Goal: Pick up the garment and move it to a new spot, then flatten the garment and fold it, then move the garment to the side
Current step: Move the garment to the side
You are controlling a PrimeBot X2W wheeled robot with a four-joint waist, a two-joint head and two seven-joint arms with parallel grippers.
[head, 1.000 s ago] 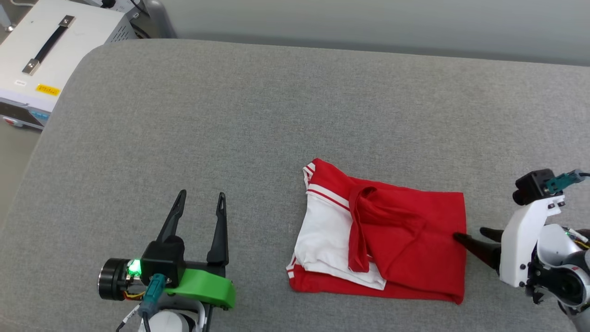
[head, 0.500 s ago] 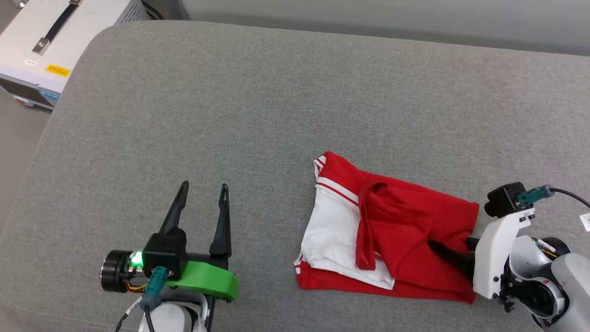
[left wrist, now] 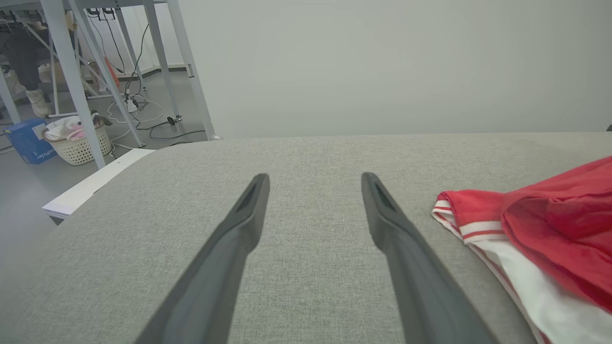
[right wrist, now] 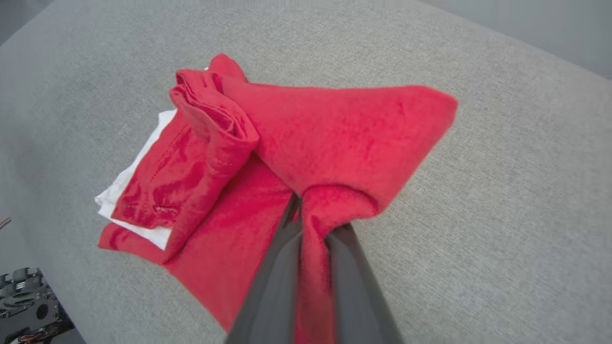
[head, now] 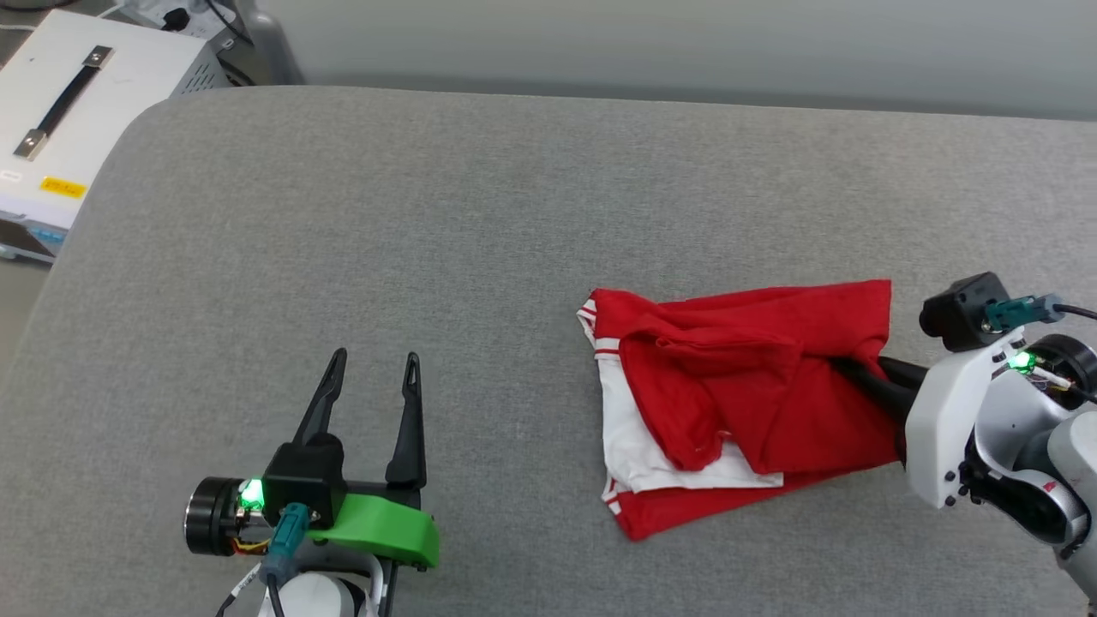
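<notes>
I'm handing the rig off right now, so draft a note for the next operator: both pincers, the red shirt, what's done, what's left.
Left pincer: open, empty, above the grey cushion, apart from the red jersey.
Right pincer: shut on the jersey's right edge, fabric bunched in its grip.
Jersey: folded bundle on the cushion, gripped side lifted and rumpled, white sleeve showing below.
Done: it looks folded.
Left: likely carry it to the side and release.

garment point(head: 754, 403): red jersey, folded but rumpled. edge nearest the right tool point(head: 848, 373) bunched, pinched in it and raised; white sleeve and red-white striped trim stick out at the end farthest from that tool.
</notes>
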